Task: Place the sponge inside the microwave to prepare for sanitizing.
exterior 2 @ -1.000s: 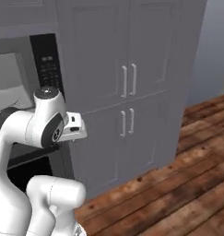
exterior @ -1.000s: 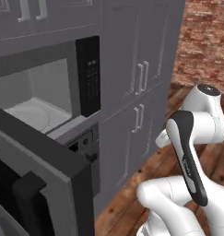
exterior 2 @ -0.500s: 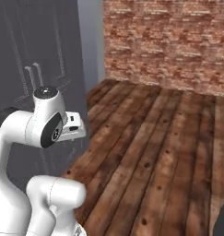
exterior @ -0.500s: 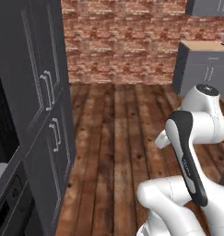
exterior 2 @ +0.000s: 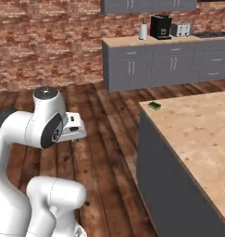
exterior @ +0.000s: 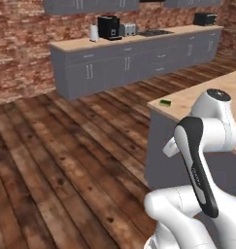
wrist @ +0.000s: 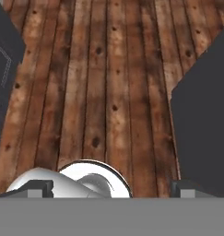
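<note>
Folded close over the base, elbow raised, with the claw (wrist: 108, 188) aimed down at bare wooden floor (wrist: 109, 83); two fingertips low in the hand view, set wide apart with nothing between them, so released and carrying nothing. Just off to one side of the claw, the dark flank of the island counter (exterior 2: 197, 125). Well ahead of the claw and above it, near the counter's far corner, the sponge (exterior 2: 154, 105) lying flat on the pale top (a small green block, also seen at (exterior: 165, 102)), well apart from the hand. Farther off, against the brick wall, a long grey cabinet run (exterior: 134, 61) bearing a coffee machine (exterior: 109, 27). Whole scene swung round within the last second: microwave and tall cabinets gone from the base views, open kitchen and island come in, while the arm's pose reads the same, so a turn of the base and no move of any object. Judged as an early fetch phase, with the sponge not yet reached and a return to the microwave to follow.
</note>
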